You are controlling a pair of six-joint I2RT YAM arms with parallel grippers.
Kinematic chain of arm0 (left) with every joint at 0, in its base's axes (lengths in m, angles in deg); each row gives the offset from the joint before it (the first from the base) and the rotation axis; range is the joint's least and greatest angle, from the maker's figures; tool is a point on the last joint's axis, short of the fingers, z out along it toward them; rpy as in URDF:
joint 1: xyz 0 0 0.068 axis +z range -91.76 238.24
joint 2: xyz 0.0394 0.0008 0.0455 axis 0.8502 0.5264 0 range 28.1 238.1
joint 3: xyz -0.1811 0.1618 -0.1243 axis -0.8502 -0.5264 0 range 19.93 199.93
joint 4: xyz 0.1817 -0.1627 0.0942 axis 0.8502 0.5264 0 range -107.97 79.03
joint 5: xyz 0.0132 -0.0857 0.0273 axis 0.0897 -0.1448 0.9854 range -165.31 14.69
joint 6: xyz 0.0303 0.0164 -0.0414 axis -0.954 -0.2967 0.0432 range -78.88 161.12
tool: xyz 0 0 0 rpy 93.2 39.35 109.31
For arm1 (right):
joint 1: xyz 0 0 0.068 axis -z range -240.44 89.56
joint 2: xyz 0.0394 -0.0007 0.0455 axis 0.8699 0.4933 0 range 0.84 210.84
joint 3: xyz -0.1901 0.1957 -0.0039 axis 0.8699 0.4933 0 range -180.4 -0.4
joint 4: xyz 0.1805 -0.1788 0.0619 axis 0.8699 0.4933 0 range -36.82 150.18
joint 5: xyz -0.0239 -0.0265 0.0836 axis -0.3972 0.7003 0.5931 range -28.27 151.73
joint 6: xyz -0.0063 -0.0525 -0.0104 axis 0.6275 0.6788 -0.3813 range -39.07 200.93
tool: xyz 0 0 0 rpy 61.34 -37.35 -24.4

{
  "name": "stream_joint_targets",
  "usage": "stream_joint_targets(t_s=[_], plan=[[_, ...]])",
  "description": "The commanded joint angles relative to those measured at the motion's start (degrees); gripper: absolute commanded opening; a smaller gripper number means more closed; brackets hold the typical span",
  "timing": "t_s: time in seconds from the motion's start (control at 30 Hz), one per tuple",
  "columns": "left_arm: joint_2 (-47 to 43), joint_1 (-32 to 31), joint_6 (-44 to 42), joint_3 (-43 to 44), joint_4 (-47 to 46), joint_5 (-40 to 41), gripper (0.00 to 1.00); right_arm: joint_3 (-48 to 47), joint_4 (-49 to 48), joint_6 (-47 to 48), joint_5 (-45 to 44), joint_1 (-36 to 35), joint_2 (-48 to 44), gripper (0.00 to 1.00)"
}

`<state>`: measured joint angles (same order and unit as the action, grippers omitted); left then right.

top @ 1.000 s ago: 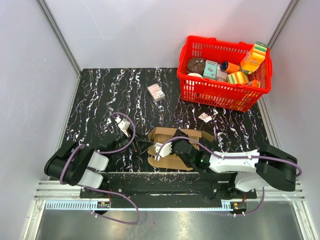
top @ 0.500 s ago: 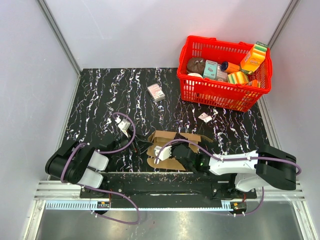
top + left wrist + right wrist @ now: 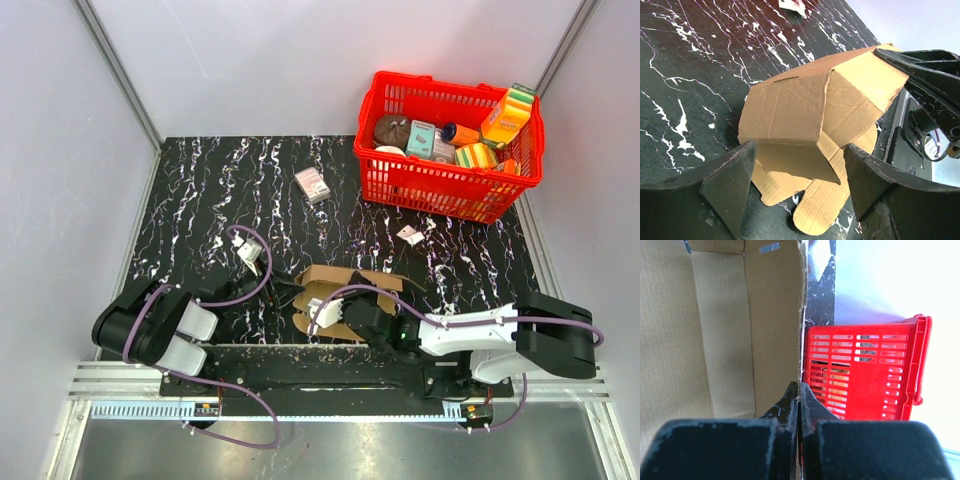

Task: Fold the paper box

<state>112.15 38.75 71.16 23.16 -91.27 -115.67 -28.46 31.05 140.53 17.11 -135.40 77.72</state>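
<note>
The paper box (image 3: 330, 290) is plain brown cardboard, half raised near the table's front edge. In the left wrist view the paper box (image 3: 810, 107) stands as a creased shell with rounded flaps lying flat under it. My left gripper (image 3: 800, 152) is open, with one finger on each side of the box's near end. In the right wrist view my right gripper (image 3: 800, 390) is shut on the upright edge of a box wall (image 3: 720, 330). From above, the right gripper (image 3: 362, 308) sits at the box's right side. Its black body (image 3: 925, 75) shows over the box's right end.
A red basket (image 3: 440, 196) full of printed grocery packs stands at the back right and also shows in the right part of the right wrist view (image 3: 865, 370). A small white-and-pink carton (image 3: 313, 184) lies mid-table. Small white scraps (image 3: 410, 236) lie in front of the basket.
The right gripper has folded the box more compactly. The left jaws are still open around its near end.
</note>
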Motion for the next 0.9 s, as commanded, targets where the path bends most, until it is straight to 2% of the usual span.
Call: stream_joint_targets(t_s=[0.0,0.23,0.87], plan=[[-0.1,0.4,-0.3,-0.1,-22.2,-1.3,0.75,-0.3,1.0,-1.8,-1.9,-1.7,-2.8,0.0],[-2.3,0.4,1.3,0.2,-22.2,-2.4,0.74,-0.8,4.5,-3.3,-2.6,-2.8,-4.4,0.0],[-11.4,0.4,4.4,-1.3,-22.2,-6.0,0.7,1.1,3.8,-7.4,-5.0,-3.6,-4.8,0.0]])
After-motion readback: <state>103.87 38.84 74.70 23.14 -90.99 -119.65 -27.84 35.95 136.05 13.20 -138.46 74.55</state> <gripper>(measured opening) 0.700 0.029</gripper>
